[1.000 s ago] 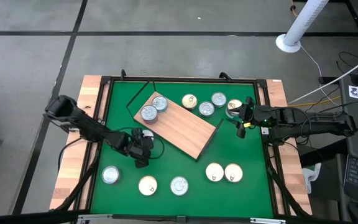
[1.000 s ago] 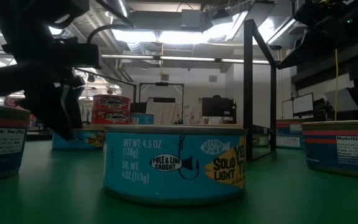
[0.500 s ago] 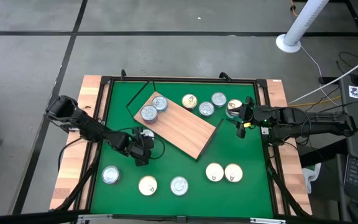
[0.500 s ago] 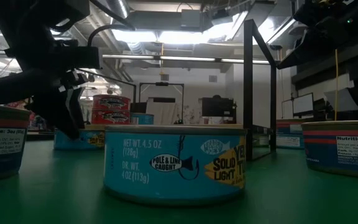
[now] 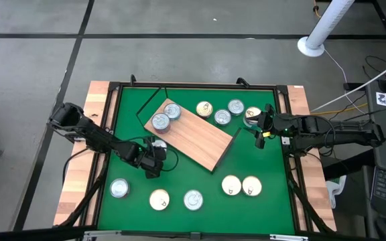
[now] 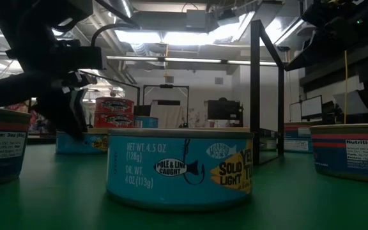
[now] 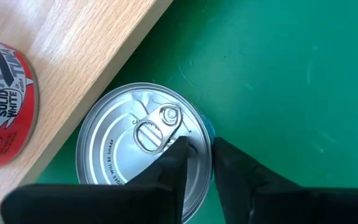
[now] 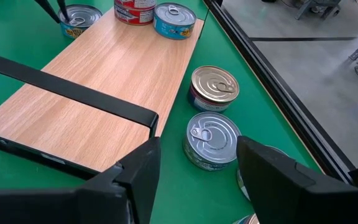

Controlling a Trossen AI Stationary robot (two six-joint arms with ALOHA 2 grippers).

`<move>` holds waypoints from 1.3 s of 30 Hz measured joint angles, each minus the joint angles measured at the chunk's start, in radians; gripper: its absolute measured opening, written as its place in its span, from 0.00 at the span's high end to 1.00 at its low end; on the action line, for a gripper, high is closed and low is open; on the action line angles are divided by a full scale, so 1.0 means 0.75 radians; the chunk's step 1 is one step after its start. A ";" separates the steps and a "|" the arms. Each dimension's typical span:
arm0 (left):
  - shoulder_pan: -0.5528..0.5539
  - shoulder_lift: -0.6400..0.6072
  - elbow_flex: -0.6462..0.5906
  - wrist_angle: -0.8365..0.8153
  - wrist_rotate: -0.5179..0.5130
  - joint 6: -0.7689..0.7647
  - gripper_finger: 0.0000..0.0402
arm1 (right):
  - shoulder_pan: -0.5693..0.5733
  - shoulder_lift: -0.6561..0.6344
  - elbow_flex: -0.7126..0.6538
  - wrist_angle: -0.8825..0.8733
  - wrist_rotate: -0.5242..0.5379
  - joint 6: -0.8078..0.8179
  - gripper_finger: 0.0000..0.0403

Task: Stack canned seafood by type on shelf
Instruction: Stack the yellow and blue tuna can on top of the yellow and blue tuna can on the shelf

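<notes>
The shelf [image 5: 200,137] lies slantwise on the green mat, with a red-labelled tin [image 7: 2,99] and a blue tin [image 8: 174,18] at its far left end. Against its left edge stands a silver-lidded tin [image 7: 135,149] with a blue side, and my left gripper [image 7: 199,152] is shut on its rim. My right gripper [image 8: 197,168] hangs open at the right, above the silver and gold tins [image 8: 213,134] beside the shelf's far right edge. My left gripper pinches the tin's rim [image 7: 207,132] on the side away from the shelf. One finger [image 7: 176,158] is on the lid beside the pull tab and the other [image 7: 225,155] is outside the wall. The fingers slant down from above. The tin stands upright on the mat.
Several tins [image 5: 222,117] cluster off the shelf's far right edge. Several more [image 5: 193,199] stand in a row along the near side of the mat. A black frame [image 5: 112,120] and pale wooden rails [image 5: 79,181] bound the mat.
My left gripper has stayed in place, rolled slightly, and shut its fingers onto the rim of the silver-lidded tin. The tin has not moved.
</notes>
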 joint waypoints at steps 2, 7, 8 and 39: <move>0.000 0.000 0.000 0.001 0.003 0.000 0.86 | 0.000 0.000 0.000 0.000 0.000 0.000 0.48; -0.002 0.001 0.000 0.004 0.009 0.000 0.93 | 0.000 0.000 0.000 0.000 0.000 0.000 0.48; -0.002 0.001 0.000 0.006 0.009 -0.001 0.94 | 0.000 0.000 0.000 0.000 0.000 0.000 0.48; -0.003 0.005 0.188 -0.003 0.026 -0.149 1.00 | 0.000 0.000 0.000 -0.001 0.000 0.000 0.48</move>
